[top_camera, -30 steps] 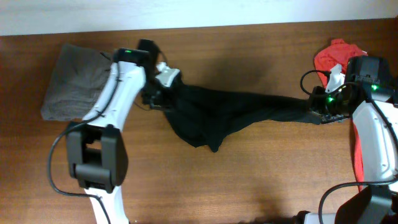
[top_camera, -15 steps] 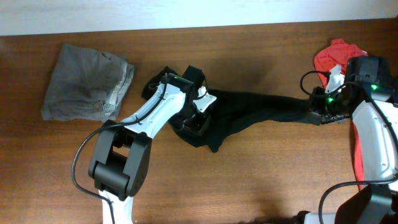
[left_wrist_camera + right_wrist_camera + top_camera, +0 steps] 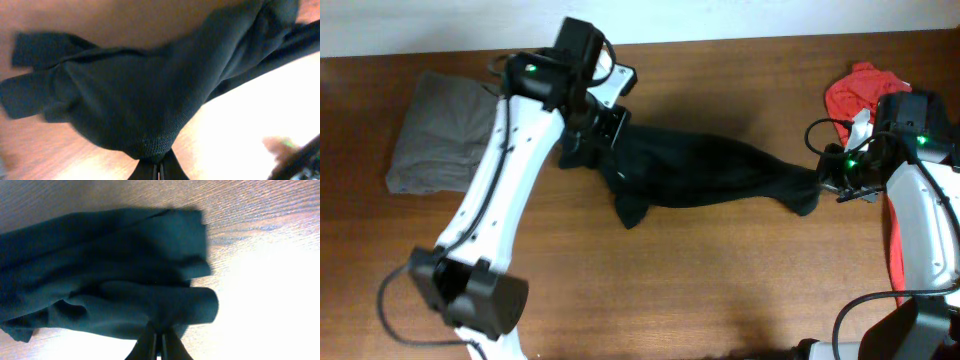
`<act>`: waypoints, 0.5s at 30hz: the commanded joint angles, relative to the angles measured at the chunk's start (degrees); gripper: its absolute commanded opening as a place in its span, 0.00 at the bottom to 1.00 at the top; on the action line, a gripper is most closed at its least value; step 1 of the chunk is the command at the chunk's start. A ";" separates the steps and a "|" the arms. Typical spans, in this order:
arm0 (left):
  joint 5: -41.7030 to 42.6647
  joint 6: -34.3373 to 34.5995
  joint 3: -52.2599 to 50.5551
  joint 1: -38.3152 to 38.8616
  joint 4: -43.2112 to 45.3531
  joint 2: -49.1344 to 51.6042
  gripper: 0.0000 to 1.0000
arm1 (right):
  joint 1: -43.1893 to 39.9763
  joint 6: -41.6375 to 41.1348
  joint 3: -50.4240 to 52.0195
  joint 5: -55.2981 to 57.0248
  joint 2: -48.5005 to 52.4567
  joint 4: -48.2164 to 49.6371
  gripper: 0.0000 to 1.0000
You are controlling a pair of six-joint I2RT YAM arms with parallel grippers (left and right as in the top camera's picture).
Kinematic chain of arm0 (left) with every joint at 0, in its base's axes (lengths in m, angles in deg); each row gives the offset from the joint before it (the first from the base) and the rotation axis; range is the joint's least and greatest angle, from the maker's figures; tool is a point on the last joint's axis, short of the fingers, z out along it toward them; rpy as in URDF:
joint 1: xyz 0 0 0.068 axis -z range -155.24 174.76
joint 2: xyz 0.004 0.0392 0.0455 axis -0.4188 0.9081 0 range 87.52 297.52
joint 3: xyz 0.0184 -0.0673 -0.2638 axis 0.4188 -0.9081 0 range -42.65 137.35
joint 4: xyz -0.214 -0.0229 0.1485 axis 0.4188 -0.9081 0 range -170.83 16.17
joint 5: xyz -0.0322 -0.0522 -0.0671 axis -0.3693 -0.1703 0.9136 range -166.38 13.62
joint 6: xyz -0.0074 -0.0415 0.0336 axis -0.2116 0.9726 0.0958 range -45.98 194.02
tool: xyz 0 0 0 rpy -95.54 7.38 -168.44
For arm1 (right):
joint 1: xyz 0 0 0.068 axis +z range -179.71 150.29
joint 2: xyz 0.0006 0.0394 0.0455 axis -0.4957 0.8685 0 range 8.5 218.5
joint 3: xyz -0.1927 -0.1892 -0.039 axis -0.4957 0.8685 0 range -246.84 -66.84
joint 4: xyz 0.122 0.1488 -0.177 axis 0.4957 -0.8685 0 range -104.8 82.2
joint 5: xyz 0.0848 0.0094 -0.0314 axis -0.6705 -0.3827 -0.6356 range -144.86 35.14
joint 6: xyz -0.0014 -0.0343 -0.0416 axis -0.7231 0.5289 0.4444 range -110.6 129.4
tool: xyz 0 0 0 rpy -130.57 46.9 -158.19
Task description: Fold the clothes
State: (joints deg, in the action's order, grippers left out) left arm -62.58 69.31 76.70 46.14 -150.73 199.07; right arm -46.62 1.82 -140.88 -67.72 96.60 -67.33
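**Overhead view, with both wrist views.** The black T-shirt (image 3: 705, 175) hangs above the table (image 3: 720, 290) as a bunched rope. It starts just beside the grey garment (image 3: 435, 140) and runs away from it toward the red shirt (image 3: 855, 88) at the opposite end.

- **Left gripper (image 3: 608, 128):** fingers together, clamped on a fold at the end nearer the grey garment.
- **Right gripper (image 3: 832, 183):** fingers together on the end farthest from it.

Half a second earlier the left gripper sits lower, closer to the table. It has now risen and has lifted fabric along with it.

Judged consequence: the shirt is drawn out lengthwise but not yet flat, so spreading must precede any fold.
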 commanded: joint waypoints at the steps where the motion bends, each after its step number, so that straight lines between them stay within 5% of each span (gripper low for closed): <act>1: -6.43 -0.09 0.92 0.28 -0.79 -3.23 0.00 | -0.37 0.13 -0.68 1.29 -0.04 1.36 0.04; 8: -9.84 -0.07 0.92 0.20 -0.72 -4.33 0.00 | -0.35 -1.29 -0.85 0.68 -0.42 -2.89 0.04; 9: -9.84 -0.07 0.92 0.20 -0.72 -4.33 0.00 | -0.35 -2.82 -0.85 4.24 -0.22 -5.55 0.11; 10: -9.81 -0.07 0.94 0.20 -0.70 -4.33 0.00 | -0.35 -6.27 -0.74 10.51 0.04 -8.22 0.40; 11: -9.84 -0.07 0.92 0.17 -0.70 -4.33 0.00 | -0.37 -9.40 -0.50 15.58 0.20 -9.60 0.56; 13: -10.36 -0.09 0.94 0.20 -0.76 -4.33 0.00 | -0.42 -13.33 0.42 21.33 0.39 -9.64 0.66; 15: -10.67 -0.09 0.92 0.20 -0.72 -4.33 0.01 | -0.42 -12.55 1.38 17.40 0.42 -6.67 0.66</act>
State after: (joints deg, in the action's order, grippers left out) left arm -71.71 69.31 76.96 46.45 -151.48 196.27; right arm -46.82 -6.57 -140.79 -54.63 96.64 -76.57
